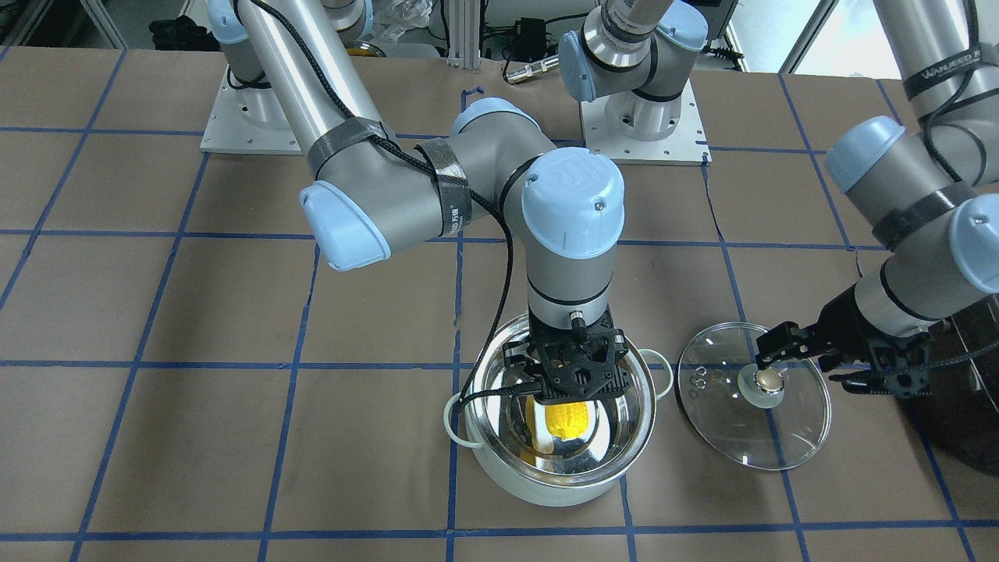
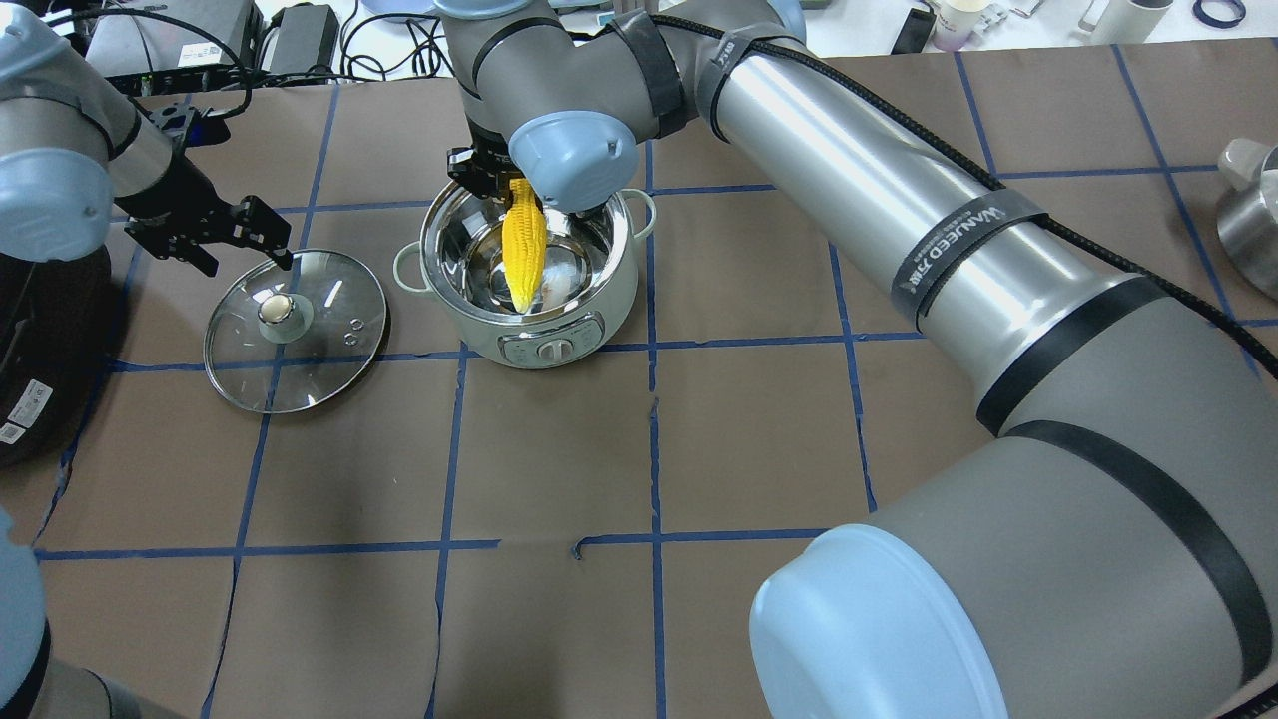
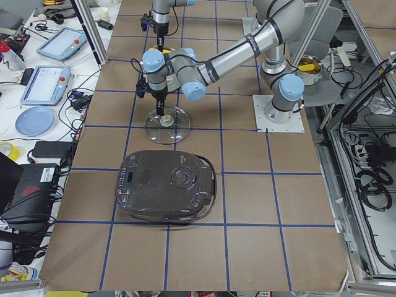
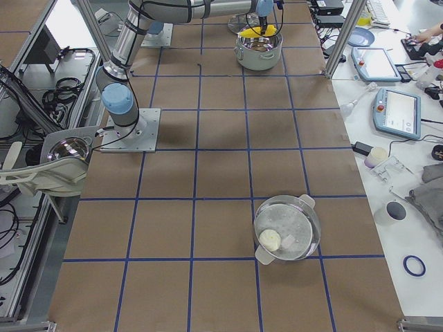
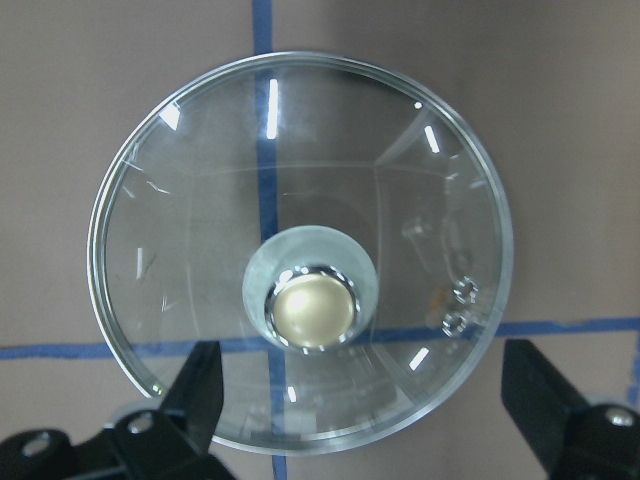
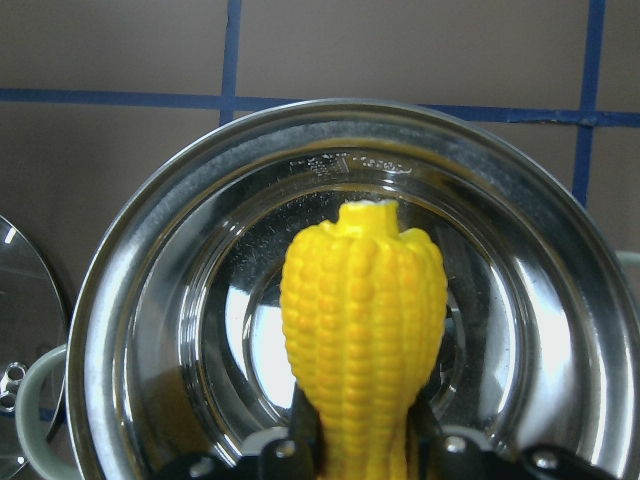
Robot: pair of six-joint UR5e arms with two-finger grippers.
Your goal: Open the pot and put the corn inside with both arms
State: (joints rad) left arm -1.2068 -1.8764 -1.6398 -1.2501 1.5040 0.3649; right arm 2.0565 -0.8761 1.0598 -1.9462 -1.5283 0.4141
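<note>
The pot (image 2: 559, 335) stands open on the table, its shiny bowl also seen in the front view (image 1: 484, 460). My right gripper (image 1: 574, 382) is shut on the narrower part of the yellow corn (image 2: 523, 245) and holds it inside the pot's mouth (image 6: 130, 300). The corn (image 6: 365, 300) fills the middle of the right wrist view. I cannot tell whether it touches the bottom. The glass lid (image 2: 297, 315) lies flat on the table beside the pot, knob (image 5: 313, 308) up. My left gripper (image 2: 235, 245) is open and empty well above the lid.
A big dark glossy appliance (image 3: 167, 185) sits at the robot's left end of the table, close to the left arm. A second, open steel pot (image 4: 287, 228) stands far off at the right end. Blue tape lines grid the brown table.
</note>
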